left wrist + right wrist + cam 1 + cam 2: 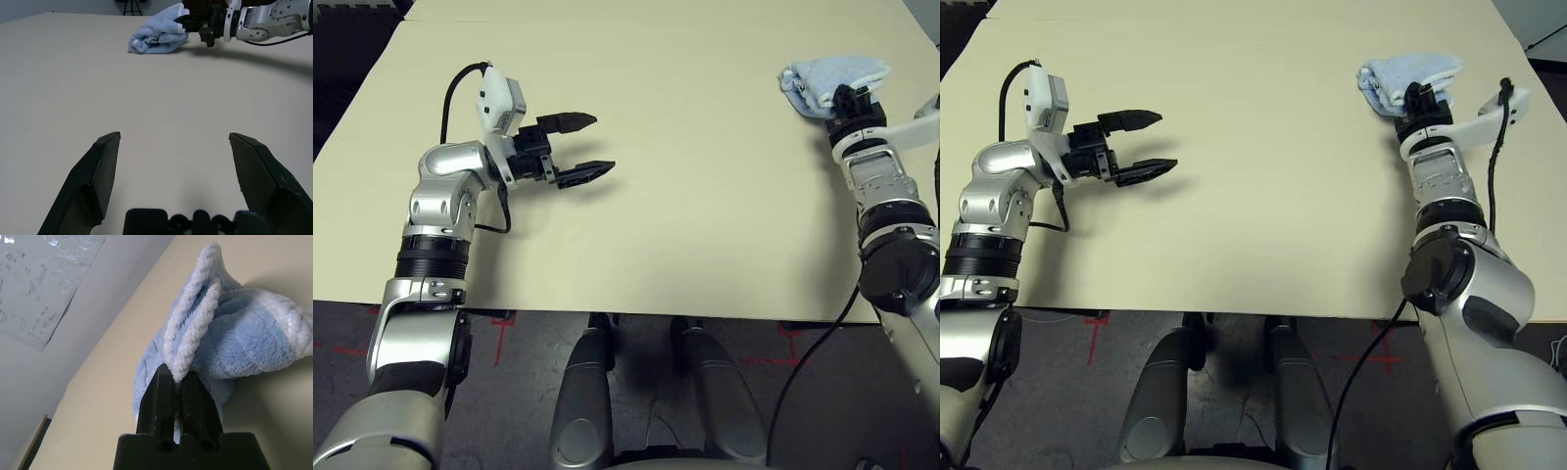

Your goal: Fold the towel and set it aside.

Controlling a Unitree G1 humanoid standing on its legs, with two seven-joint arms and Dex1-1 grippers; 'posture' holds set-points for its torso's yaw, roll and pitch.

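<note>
The towel [832, 80] is a bunched, folded light-blue terry cloth lying at the far right of the table. My right gripper [177, 379] is shut on the towel's [234, 333] layered white-edged border, pinching the edges between its black fingers. In the left wrist view the towel [156, 38] sits across the table with the right arm reaching to it. My left gripper [587, 147] hovers over the left part of the table, far from the towel, open with nothing between its fingers [98, 181].
The cream table [685, 215] stretches wide between the two arms. Its front edge [636, 313] runs just before the robot's body, above dark floor with red marks. A sheet of paper with print [44, 279] hangs on the wall beyond the table.
</note>
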